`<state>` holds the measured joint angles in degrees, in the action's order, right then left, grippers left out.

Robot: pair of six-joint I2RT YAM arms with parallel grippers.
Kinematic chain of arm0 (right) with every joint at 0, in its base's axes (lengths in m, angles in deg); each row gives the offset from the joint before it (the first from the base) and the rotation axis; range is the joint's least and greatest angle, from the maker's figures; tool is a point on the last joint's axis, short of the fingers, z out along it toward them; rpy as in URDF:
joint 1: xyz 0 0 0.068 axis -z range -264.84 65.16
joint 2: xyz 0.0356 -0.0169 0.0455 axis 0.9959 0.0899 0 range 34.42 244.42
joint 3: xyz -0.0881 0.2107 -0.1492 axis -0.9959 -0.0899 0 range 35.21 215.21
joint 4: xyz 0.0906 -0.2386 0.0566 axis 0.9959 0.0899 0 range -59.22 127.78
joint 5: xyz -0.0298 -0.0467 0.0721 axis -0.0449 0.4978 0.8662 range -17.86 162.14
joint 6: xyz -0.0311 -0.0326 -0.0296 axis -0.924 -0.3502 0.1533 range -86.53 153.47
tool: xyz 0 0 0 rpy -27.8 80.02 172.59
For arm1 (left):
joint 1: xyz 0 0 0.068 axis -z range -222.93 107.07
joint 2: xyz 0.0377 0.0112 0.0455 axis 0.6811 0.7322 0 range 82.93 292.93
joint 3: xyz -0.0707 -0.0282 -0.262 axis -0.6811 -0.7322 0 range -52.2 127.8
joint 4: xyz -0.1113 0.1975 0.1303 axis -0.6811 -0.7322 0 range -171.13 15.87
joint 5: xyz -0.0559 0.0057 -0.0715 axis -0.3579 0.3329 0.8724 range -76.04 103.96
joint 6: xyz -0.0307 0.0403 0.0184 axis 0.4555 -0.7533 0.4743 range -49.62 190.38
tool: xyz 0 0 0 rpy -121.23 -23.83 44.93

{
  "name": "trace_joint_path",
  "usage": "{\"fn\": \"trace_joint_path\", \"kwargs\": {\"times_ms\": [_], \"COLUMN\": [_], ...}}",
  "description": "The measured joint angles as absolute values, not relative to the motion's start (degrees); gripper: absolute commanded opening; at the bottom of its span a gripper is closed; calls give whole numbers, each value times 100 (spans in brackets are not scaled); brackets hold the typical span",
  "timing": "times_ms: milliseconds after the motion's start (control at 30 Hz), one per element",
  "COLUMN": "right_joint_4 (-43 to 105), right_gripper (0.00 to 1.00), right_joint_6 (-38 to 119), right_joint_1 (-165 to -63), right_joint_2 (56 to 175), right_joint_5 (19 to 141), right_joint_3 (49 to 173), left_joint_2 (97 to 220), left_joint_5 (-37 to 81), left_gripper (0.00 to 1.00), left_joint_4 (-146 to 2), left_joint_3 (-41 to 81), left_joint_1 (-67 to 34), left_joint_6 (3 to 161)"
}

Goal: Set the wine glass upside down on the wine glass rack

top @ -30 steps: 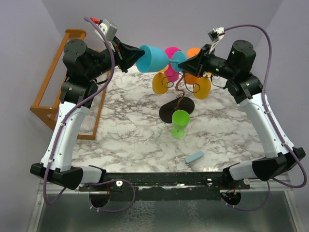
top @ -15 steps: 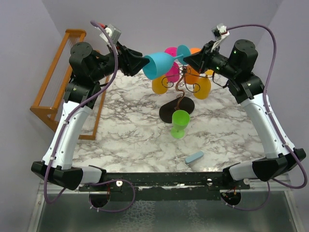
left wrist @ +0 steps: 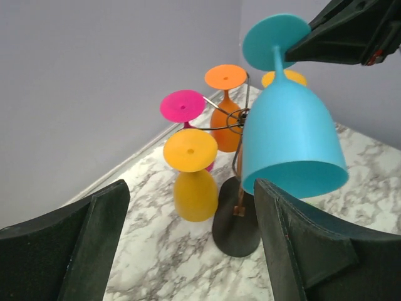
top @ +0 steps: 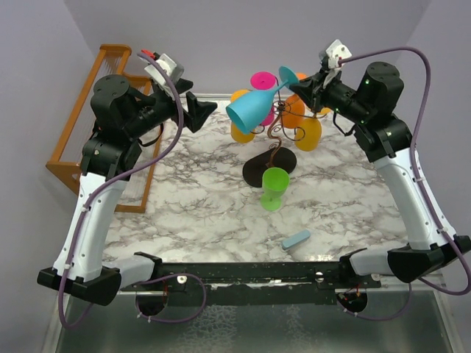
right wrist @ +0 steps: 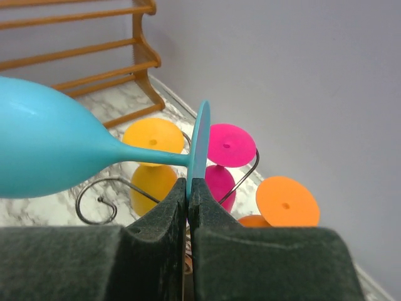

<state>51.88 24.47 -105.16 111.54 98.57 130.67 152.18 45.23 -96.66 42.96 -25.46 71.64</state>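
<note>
Right wrist shows the right gripper (right wrist: 188,185) pinching the wine glass (right wrist: 44,149) by its foot, bowl slanting down-left beside the rack (top: 257,169). Left gripper (left wrist: 188,207) gapes open, holding nothing.

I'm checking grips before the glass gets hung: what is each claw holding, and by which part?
The right claw pinches the blue wine glass by the edge of its round foot. The left claw is open and holds nothing.

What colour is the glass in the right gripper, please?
The glass is turquoise, clearest in left wrist view.
</note>
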Motion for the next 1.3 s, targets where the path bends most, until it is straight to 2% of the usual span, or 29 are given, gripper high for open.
{"fn": "trace_joint_path", "kwargs": {"times_ms": [267,500,900,1300], "right_joint_4": [6290,6904,6911,6421], "right_gripper": [1,1,1,1], "right_joint_6": [598,-630,-1212,-1511], "right_joint_1": [-10544,-10780,-11504,-11963], "right_joint_2": [10981,10619,10516,10511], "right_joint_5": [10749,10738,9671,8561], "right_joint_3": [13327,13094,12149,11950], "left_joint_2": [15151,15181,15290,15293], "left_joint_5": [4154,4125,4130,4134], "left_gripper": [86,86,86,86], "left_joint_4": [-10085,-10081,-10037,-10002], "left_joint_3": [4302,4272,4138,4099], "left_joint_1": [-2546,-2561,-2611,-2637], "left_joint_6": [6525,6447,6475,6488]}}
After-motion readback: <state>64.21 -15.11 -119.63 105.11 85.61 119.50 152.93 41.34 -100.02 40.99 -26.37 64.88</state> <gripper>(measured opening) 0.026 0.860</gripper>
